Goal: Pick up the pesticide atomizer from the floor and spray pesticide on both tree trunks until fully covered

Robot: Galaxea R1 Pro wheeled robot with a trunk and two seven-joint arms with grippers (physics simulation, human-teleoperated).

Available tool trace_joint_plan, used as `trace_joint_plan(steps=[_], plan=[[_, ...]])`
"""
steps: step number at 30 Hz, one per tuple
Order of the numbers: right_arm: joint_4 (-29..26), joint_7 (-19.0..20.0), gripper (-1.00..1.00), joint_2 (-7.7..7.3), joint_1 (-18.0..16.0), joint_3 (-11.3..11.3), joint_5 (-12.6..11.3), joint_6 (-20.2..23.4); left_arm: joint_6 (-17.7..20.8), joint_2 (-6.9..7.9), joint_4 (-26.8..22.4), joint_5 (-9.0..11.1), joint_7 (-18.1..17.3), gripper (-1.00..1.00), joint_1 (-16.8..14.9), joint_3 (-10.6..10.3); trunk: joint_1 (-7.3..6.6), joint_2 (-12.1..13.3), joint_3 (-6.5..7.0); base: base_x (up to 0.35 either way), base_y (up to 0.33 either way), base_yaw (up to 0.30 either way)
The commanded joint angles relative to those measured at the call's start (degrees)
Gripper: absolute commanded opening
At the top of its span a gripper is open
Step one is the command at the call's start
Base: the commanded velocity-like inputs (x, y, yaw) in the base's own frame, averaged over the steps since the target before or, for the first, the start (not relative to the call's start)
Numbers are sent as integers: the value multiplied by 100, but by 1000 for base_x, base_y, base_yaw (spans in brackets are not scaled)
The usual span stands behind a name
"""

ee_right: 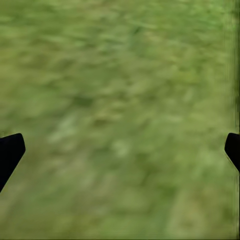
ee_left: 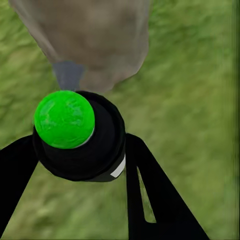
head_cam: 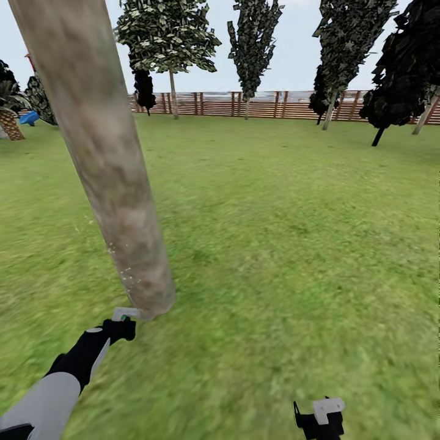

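A thick grey-brown tree trunk rises from the grass floor at the left, leaning across the head view. Small pale droplets speckle its lower left side. My left gripper is at the trunk's base, shut on the pesticide atomizer, a black body with a green round cap. In the left wrist view the atomizer's grey nozzle points at the trunk, nearly touching it. A second tree with a thin-looking trunk stands far back by the fence. My right gripper hangs low at the right, open over bare grass.
A brown slat fence closes the far side of the lawn. Dark cypresses stand along it and at the right. A short palm and a blue object sit at the far left. Open grass spreads to the right of the trunk.
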Motion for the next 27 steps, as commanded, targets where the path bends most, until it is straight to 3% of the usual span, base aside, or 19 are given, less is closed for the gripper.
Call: trace_joint_plan(steps=[1,3,4,15,27], plan=[[0,0,100,0,0,0,0,0,-1,16,0,0,0,-100,4,3,0,0,0,0,-266,0],[1,0,100,0,0,0,0,0,-18,61,-5,13,433,-100,95,-3,0,0,0,42,-266,0],[1,0,100,0,0,0,0,0,-19,55,-7,25,457,-100,104,-6,0,0,0,80,-266,0],[1,0,100,9,0,0,0,0,-19,7,-17,50,466,-100,114,14,0,0,0,108,-266,19],[1,0,100,9,0,0,0,0,-208,4,-9,58,509,-100,114,14,0,0,0,11,-271,260]])
